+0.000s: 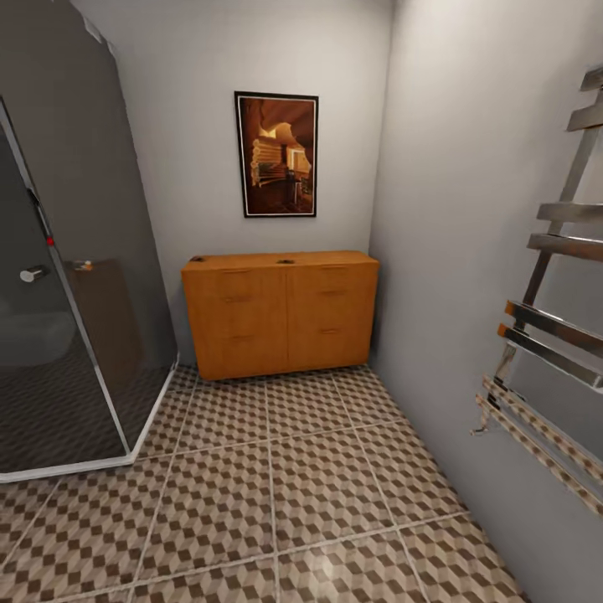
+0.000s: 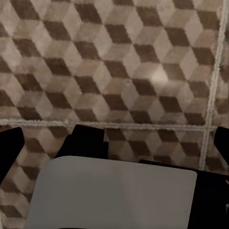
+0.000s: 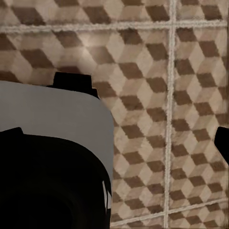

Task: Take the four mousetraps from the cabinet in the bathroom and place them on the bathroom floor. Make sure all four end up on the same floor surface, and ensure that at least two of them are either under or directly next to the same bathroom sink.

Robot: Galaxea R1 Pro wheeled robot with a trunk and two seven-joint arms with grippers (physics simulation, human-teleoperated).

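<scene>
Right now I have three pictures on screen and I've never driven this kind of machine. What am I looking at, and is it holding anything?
It is a wheeled robot with two arms. The big picture comes from its head: it faces an orange-brown cabinet against the far wall, across a cube-patterned tiled floor. A glass shower stands at the left, a towel rail on the right wall, a framed picture above the cabinet. Small dark marks lie on the cabinet top, too small to identify. The other two pictures come from cameras on each wrist, both pointing down at the floor past the robot's own grey and black body. I see nothing held; whether the grippers are open or shut cannot be told.
</scene>
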